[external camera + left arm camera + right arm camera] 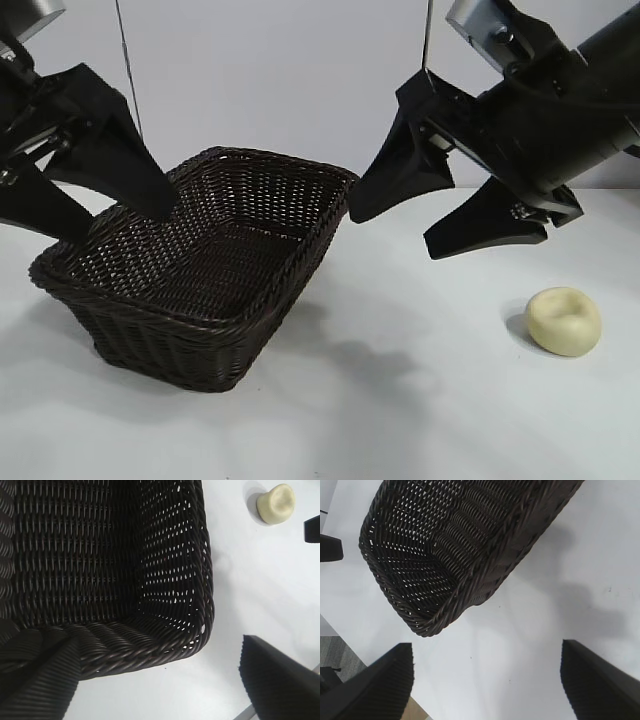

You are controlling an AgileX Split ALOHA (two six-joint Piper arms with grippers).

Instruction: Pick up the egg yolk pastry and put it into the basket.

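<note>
The egg yolk pastry [564, 320], a small pale cream-yellow bun with a dimpled top, lies on the white table at the right; it also shows in the left wrist view [275, 503]. The dark brown wicker basket [200, 262] stands at the left, empty; it also shows in the left wrist view [200, 580] and the right wrist view [445, 605]. My right gripper [392, 233] hangs open and empty above the table, between the basket and the pastry, well above and left of the pastry. My left gripper [118, 220] is open and empty over the basket's left rim.
The white table [400, 400] spreads around the basket and pastry. A pale wall stands behind the arms. In the right wrist view the table's edge and floor [340, 660] show beyond the basket.
</note>
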